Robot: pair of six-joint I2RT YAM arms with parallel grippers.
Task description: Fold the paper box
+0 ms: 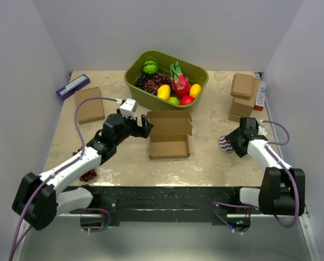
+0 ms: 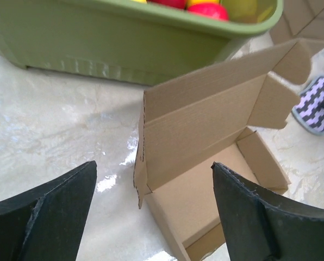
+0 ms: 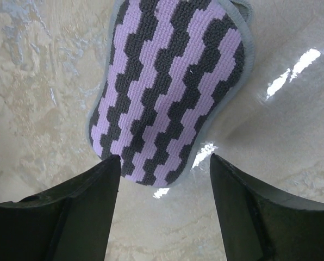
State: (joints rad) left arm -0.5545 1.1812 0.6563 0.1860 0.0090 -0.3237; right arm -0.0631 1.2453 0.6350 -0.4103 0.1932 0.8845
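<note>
**Figure: Paper box half formed, both pairs of jaws apart**

The paper box [image 1: 169,136] stands on the bench [image 1: 205,166] just on the near side of the green bin [image 1: 151,98], which holds toy fruit. Its shallow tray is formed, with low walls up on all sides. Its lid panel [image 2: 200,117] rises from the tray edge closest to the bin, and the lid's side flaps are spread outward. My left jaws stand wide apart and clamp nothing. They hover at the box's left corner, on the near-left side of the bin, and in the left wrist view the corner [image 2: 141,179] shows between my two dark fingertips [image 2: 69,206], apart from both. My right jaws are also apart and grip nothing. They hang well to the near right of the bin, over a purple-and-black zigzag knit pad [image 3: 170,87] that lies flat on the bench. To the right of the bin sit stacked small brown boxes [image 1: 242,95], and to its left lies a flat brown box [image 1: 89,104].
</note>
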